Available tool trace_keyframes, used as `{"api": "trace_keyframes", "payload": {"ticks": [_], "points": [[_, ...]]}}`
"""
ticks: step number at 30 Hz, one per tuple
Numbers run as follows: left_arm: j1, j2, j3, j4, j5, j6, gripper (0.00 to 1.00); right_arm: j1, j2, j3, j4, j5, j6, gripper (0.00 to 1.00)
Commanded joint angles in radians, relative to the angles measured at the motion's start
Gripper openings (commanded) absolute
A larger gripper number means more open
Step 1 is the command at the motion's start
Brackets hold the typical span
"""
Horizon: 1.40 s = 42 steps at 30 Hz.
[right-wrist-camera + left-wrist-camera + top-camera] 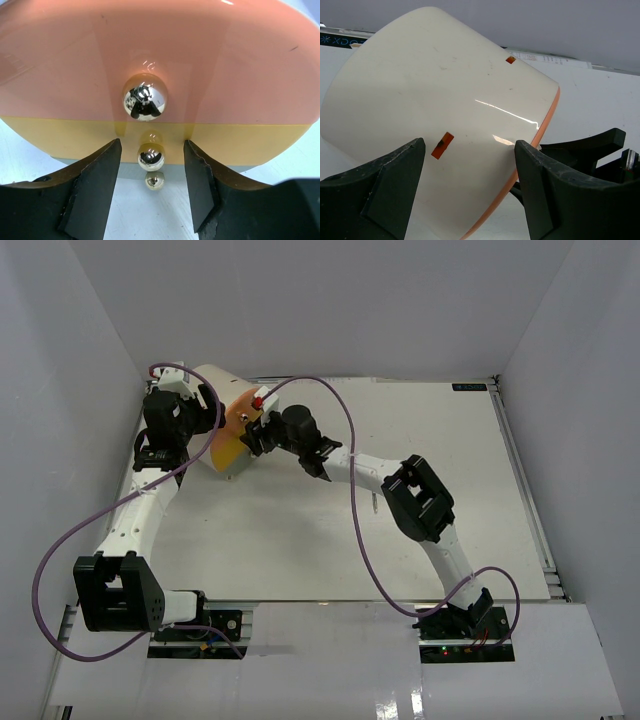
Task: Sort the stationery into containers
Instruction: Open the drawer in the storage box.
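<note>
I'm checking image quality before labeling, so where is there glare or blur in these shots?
Left wrist: a bright glare streak runs across the cream organizer, otherwise sharp. Right wrist: the large brass knob mirrors dark shapes. Top external: even light, glossy reflections on the near ledge.

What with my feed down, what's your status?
Left gripper open, straddling cream cylindrical organizer. Right gripper open, flanking small brass knob on yellow band. No pens visible.

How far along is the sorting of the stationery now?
Nothing looks sorted yet: the organizer looks fully shut, and neither gripper holds a pen. In hand: the left gripper stands open at the cream body, and the right gripper is open around a brass knob. Opening it and all the sorting remain.
</note>
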Motion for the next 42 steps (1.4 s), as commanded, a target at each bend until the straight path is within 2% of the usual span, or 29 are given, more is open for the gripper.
{"api": "trace_keyframes", "payload": {"ticks": [1, 11, 18, 42], "points": [[-0.005, -0.022, -0.02, -0.044, 0.049, -0.015, 0.82, -0.002, 0.027, 0.061, 0.007, -0.004, -0.016, 0.59], [-0.005, -0.027, -0.018, -0.043, 0.05, -0.015, 0.82, -0.002, 0.058, 0.09, -0.025, 0.0, -0.004, 0.58], [-0.005, -0.026, -0.018, -0.043, 0.052, -0.015, 0.81, -0.002, 0.06, 0.09, -0.016, 0.005, -0.008, 0.52], [-0.005, -0.018, -0.018, -0.044, 0.058, -0.018, 0.81, 0.0, -0.034, 0.018, 0.033, 0.005, -0.021, 0.48]]}}
